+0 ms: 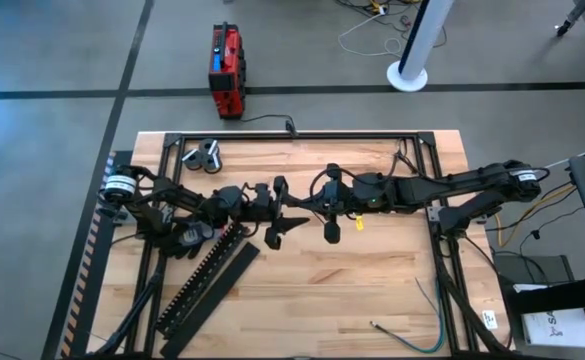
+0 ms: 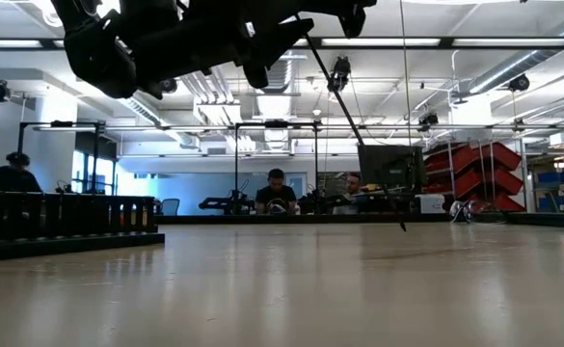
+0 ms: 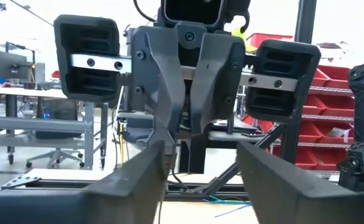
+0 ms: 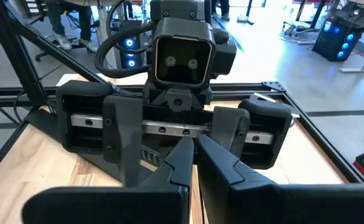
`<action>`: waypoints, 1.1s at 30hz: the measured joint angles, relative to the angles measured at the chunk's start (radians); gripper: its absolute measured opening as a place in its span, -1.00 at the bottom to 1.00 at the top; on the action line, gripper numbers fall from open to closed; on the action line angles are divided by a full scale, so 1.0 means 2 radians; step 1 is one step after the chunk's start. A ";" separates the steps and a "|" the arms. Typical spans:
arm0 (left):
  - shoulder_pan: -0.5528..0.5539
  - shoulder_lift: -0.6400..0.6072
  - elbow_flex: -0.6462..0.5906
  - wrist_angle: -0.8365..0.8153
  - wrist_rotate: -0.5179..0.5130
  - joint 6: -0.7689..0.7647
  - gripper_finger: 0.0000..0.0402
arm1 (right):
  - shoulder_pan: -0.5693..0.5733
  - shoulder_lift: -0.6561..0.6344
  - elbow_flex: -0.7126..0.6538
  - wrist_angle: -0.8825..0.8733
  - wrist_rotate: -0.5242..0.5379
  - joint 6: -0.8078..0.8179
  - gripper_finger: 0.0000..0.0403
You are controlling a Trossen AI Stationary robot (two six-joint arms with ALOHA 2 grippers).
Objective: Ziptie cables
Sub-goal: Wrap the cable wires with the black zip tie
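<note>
right gripper pinched together | left gripper spread, facing it

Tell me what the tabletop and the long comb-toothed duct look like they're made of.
Tabletop: looks like pale wood, butcher-block style, going by its plank seams and grain; the finish seems slightly glossy. Comb-toothed duct: likely black moulded plastic, given its uniform dull black and thin even teeth. Neither can be confirmed from the look alone.

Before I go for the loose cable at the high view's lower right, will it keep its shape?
Probably not: the cable lies in a slack curve, so it likely droops when lifted. It looks thin, so it may slip from the jaws.
</note>
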 joint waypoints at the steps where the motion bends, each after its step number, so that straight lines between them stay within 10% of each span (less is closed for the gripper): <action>1: 0.000 0.000 0.000 -0.001 0.000 0.000 -0.21 | 0.000 0.000 0.000 0.000 0.000 0.000 -0.99; 16: 0.001 0.000 0.000 -0.002 -0.002 0.000 -0.87 | 0.000 0.000 0.000 0.000 -0.001 0.002 -0.99; 33: 0.001 0.000 0.000 -0.013 -0.002 0.013 -0.99 | 0.000 -0.001 0.000 -0.016 -0.002 0.010 -0.99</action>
